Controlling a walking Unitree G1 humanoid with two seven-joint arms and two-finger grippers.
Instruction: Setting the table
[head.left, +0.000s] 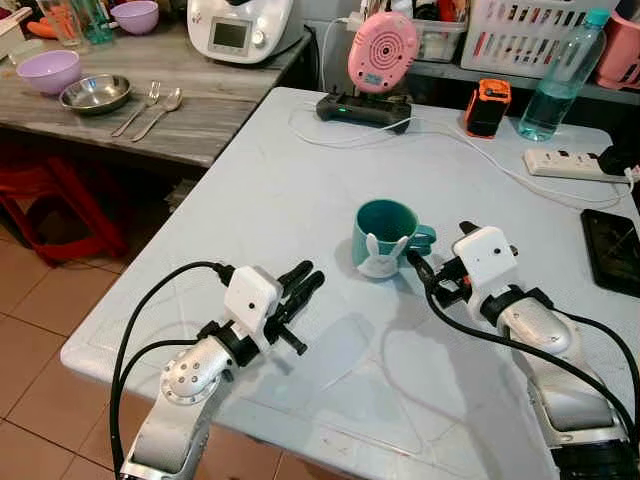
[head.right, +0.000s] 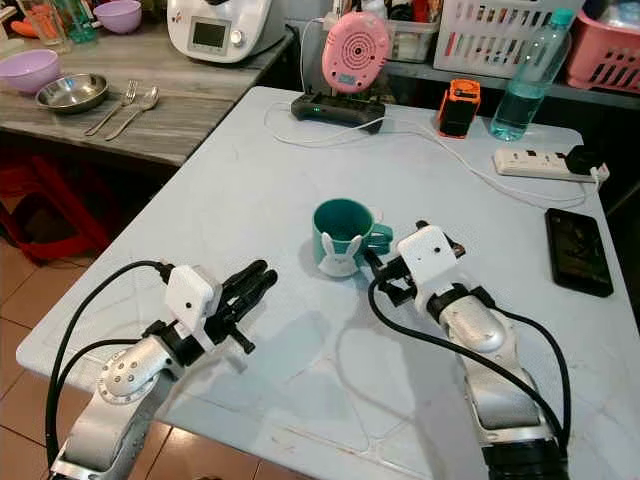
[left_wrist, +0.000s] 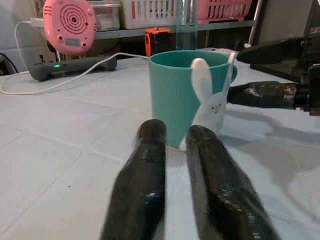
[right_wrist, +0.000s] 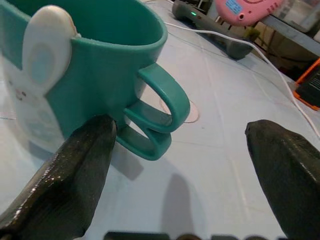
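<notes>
A teal mug (head.left: 383, 232) with a white bunny on its front stands upright in the middle of the pale blue table (head.left: 300, 180). My right gripper (head.left: 440, 245) is open just right of the mug. The mug's handle (right_wrist: 160, 115) lies between its two black fingers (right_wrist: 75, 170), and one of them sits close against the mug's wall. My left gripper (head.left: 305, 282) hovers low over the table to the mug's left, a short way off. It is slightly open, holds nothing, and its fingers (left_wrist: 150, 165) point at the mug.
A wooden counter (head.left: 200, 110) at the back left carries a purple bowl (head.left: 48, 70), a steel bowl (head.left: 95, 93), a fork and a spoon (head.left: 158, 112). At the table's far side are a pink fan (head.left: 382, 52), an orange box (head.left: 488, 106), a water bottle (head.left: 560, 75), a power strip (head.left: 565, 163) and a phone (head.left: 612, 248).
</notes>
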